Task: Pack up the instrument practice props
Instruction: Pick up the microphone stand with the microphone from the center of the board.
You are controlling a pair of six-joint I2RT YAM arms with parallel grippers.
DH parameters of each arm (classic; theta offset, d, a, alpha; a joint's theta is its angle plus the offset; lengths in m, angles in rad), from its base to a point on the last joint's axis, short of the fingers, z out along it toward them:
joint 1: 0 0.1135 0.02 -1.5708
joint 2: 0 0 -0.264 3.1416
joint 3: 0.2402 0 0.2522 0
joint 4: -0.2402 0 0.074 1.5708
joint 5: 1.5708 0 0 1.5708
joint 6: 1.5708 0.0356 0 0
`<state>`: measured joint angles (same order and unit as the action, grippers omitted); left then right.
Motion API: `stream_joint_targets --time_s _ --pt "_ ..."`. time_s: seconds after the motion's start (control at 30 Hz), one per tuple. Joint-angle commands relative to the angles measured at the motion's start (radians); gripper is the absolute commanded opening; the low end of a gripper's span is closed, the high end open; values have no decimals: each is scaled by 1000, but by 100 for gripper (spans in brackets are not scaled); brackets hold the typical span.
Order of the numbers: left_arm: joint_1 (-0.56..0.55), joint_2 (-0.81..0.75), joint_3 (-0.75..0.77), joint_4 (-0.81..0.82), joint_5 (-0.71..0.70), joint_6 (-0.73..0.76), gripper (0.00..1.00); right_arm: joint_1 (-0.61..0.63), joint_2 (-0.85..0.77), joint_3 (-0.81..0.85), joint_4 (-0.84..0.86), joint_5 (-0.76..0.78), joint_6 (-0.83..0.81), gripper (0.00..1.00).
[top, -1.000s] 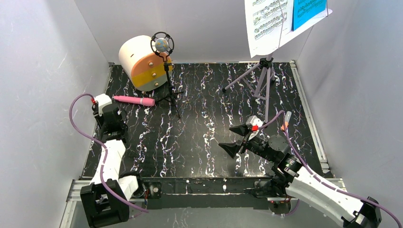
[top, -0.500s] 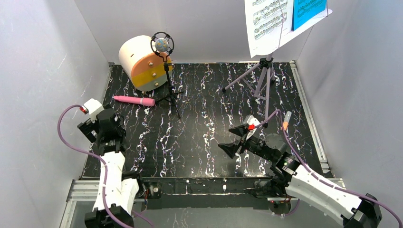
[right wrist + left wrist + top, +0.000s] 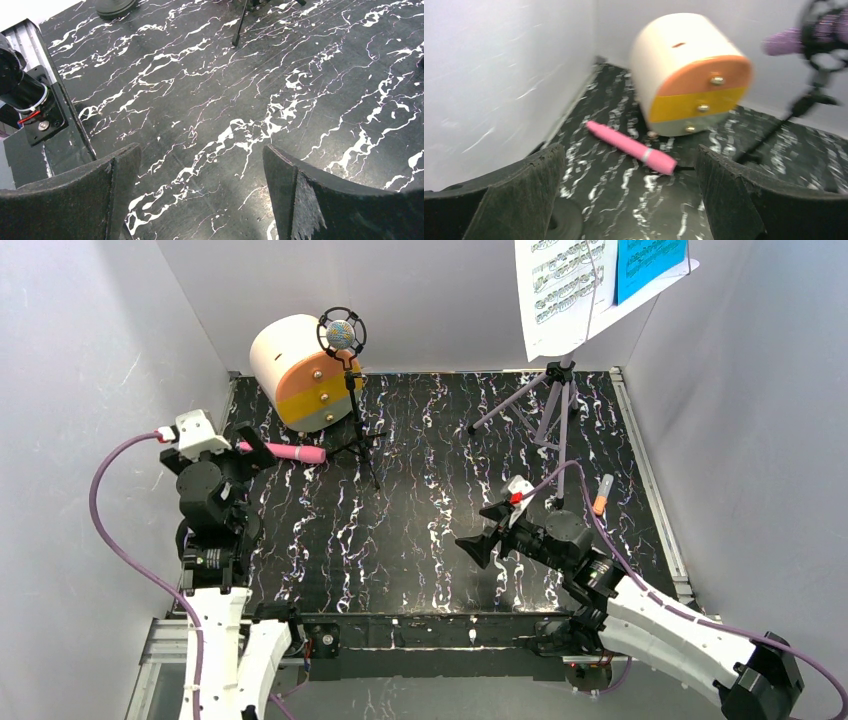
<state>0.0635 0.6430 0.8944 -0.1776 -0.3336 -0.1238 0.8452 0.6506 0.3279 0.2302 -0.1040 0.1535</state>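
The pink toy microphone (image 3: 285,452) (image 3: 631,147) lies flat near the left wall. My left gripper (image 3: 250,455) (image 3: 629,152) hovers high up, well short of it, open and empty, facing it. Behind stands the purple silver-headed microphone (image 3: 341,335) (image 3: 794,40) on a thin black tripod (image 3: 355,430) (image 3: 784,125). The lilac music rack (image 3: 555,410) stands at the back right on its tripod legs and carries a white page (image 3: 555,290) and a blue page (image 3: 645,265). My right gripper (image 3: 478,530) (image 3: 201,150) hangs open over bare marbled table, holding nothing.
A cream cylinder box (image 3: 300,370) (image 3: 689,75) with an orange-grey knobbed face sits at the back left, just behind the pink microphone. A small orange-tipped stick (image 3: 603,495) lies near the right edge. White walls enclose the table (image 3: 420,490) on three sides.
My left gripper has opened wide, and its arm has risen and turned to face the pink microphone. The right gripper has barely moved, still open.
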Motion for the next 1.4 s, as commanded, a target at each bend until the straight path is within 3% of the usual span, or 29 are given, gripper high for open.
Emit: stream_joint_targets --time_s 0.0,0.2,0.33,0.53,0.67,1.0,1.37 --pt "-34 46 62 9 303 31 98 -3 35 77 11 19 -16 99" --pt "-37 239 84 169 601 -54 98 -3 86 112 24 32 -38 99" --pt "-47 420 84 326 749 -205 91 -2 109 107 49 28 -40 99" --pt "-197 553 8 540 649 -245 87 -3 117 71 96 17 -43 99" --pt "-258 610 -20 615 569 -191 86 -2 112 58 108 6 -43 99" --pt "-286 681 -83 806 394 -37 77 -2 102 53 106 15 -47 99" --pt "-306 882 -42 995 393 -37 63 -3 134 100 54 21 -43 99"
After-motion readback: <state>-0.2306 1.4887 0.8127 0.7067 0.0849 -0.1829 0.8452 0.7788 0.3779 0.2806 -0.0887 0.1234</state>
